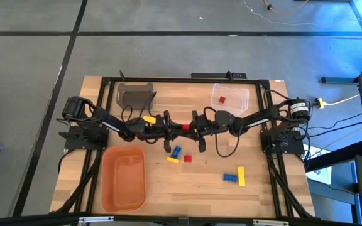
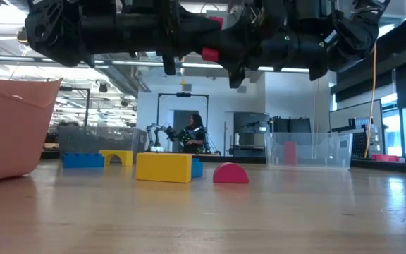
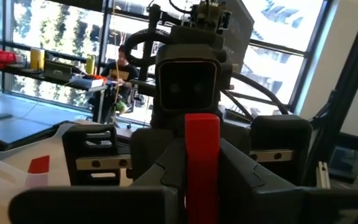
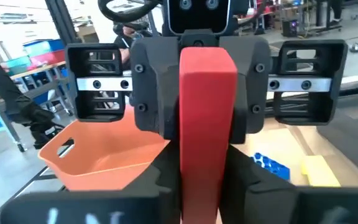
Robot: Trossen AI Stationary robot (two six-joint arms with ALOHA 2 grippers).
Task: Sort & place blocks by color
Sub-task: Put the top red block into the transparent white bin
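While both my grippers meet above table centre, the left gripper (image 1: 176,127) and right gripper (image 1: 193,127) each clamp opposite ends of one red block (image 1: 185,127); most remaining blocks (image 1: 176,152) lie toward six o'clock.

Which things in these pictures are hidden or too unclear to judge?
- Elongated red plastic block: its ends are covered by the left gripper and right gripper in both wrist views.
- Grey bin: high view, contents too dark.
- Blue block: low view, mostly behind the yellow block.
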